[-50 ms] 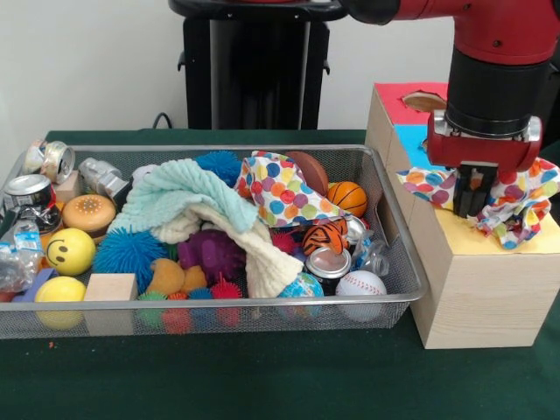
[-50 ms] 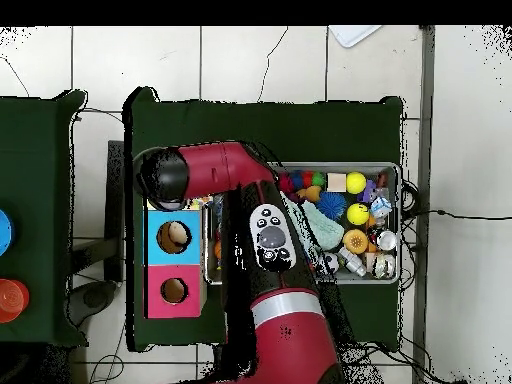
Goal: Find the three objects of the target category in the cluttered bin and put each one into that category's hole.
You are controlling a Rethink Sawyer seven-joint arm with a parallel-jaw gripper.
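Fingers (image 1: 473, 194) of the gripper (image 1: 475, 203) are seen in the front view clamped on a polka-dot cloth (image 1: 516, 203), which is bunched around them and draped over the yellow section of the wooden sorting box (image 1: 477, 293). Whether a hole lies under the cloth cannot be made out, since the fabric and gripper cover that part of the top. Beyond it, a blue section and a red section (image 1: 398, 98) with a partly hidden hole are seen, cut off by the arm. A second polka-dot cloth (image 1: 278, 192) is heaped in the wire bin (image 1: 398, 254), beside a mint green towel (image 1: 179, 197) and a cream towel (image 1: 254, 249) that bury much of the clutter. A small basketball (image 1: 348, 198), a baseball (image 1: 360, 284), a smiley ball (image 1: 70, 251), a wooden block (image 1: 110, 287) and crushed cans (image 1: 39, 175) are partly shown. The arm's upper links are cropped by the top edge.

From the overhead view, the gripper and the held cloth are hidden beneath the red arm (image 2: 215, 170), so the grip cannot be judged there. Only the blue and pink sections of the box are exposed, each with a round hole (image 2: 174, 237). The bin's left half is masked by the arm, and its right half is shown crowded with small items too small to name reliably.
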